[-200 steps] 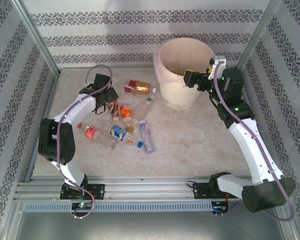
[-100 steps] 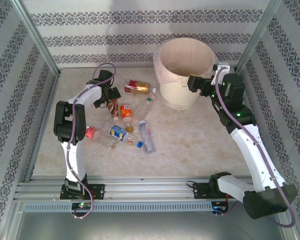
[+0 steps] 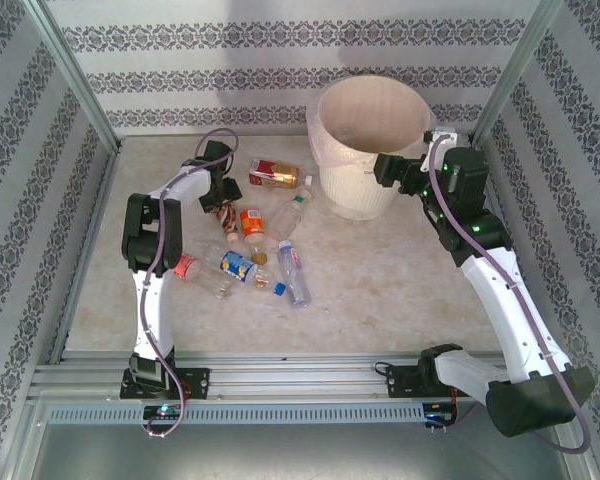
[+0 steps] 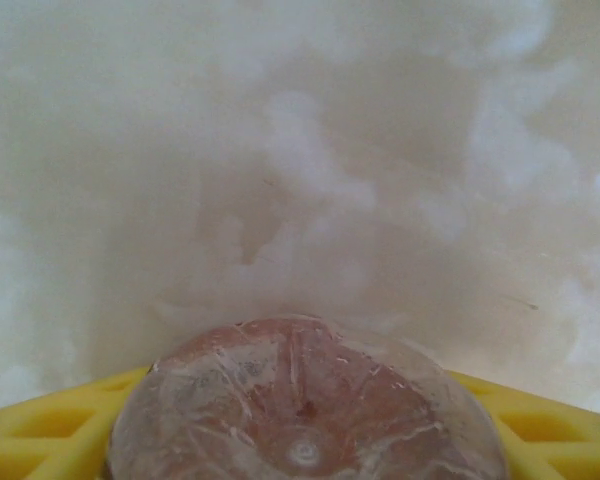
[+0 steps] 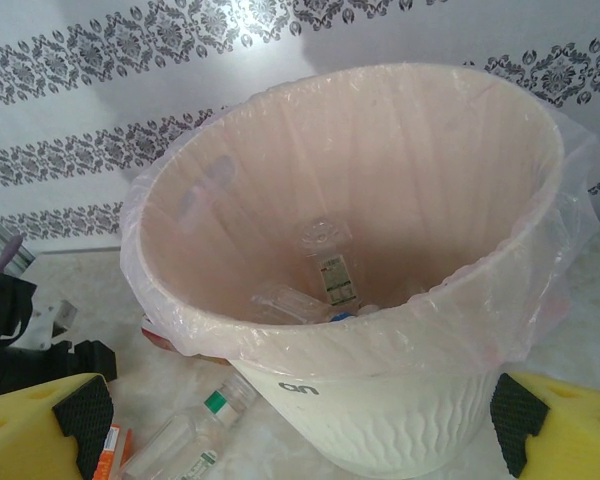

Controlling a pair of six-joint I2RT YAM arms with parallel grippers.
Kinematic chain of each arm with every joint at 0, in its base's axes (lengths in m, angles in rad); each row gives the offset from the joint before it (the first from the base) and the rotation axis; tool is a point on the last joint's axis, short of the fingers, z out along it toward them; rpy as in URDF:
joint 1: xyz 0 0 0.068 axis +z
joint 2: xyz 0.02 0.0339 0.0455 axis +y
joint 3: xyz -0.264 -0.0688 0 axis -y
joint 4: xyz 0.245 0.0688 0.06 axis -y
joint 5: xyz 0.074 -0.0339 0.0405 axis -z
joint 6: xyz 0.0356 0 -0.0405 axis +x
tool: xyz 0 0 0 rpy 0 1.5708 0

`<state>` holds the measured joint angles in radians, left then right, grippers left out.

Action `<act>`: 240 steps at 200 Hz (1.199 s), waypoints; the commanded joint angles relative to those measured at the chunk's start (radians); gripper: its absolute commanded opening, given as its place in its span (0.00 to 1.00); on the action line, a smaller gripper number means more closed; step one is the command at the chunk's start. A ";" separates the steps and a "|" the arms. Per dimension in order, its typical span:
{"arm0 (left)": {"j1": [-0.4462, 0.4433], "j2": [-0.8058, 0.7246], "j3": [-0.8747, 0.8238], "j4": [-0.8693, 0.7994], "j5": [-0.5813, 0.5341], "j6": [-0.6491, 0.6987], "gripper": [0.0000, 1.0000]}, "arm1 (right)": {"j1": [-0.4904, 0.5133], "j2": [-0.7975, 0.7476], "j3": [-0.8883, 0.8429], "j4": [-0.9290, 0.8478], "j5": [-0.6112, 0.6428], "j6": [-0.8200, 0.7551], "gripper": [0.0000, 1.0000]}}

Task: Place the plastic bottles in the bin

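Several small plastic bottles lie on the table left of the bin [image 3: 325, 140], among them a red-labelled one [image 3: 273, 175], an orange one [image 3: 251, 222] and a blue-labelled one [image 3: 238, 266]. My left gripper [image 3: 218, 197] is down on a brownish bottle [image 3: 226, 215]. In the left wrist view that bottle's round base [image 4: 305, 410] sits between my yellow fingers [image 4: 40, 435], which are closing on it. My right gripper [image 3: 388, 168] hangs open beside the bin's right rim. The right wrist view looks into the bin [image 5: 400, 400], where a few clear bottles [image 5: 330, 270] lie.
Patterned walls and metal frame posts close in the table on three sides. A green-banded clear bottle [image 5: 195, 425] lies at the bin's foot. Bare tabletop [image 3: 400, 270] stretches in front of the bin.
My left arm has reached further back and its jaws are closing on the brownish bottle. My right gripper has barely moved beside the bin's right rim.
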<state>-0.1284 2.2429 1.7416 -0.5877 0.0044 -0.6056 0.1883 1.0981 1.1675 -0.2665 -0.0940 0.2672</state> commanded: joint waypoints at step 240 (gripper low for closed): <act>-0.174 -0.613 -0.297 0.679 0.332 -0.123 0.49 | 0.265 0.265 0.050 0.343 -0.422 0.178 0.98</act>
<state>-0.2779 1.6547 1.4689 -0.0967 0.2584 -0.6579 0.4225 1.3331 1.2087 -0.0273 -0.3721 0.4030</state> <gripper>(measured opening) 0.539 0.978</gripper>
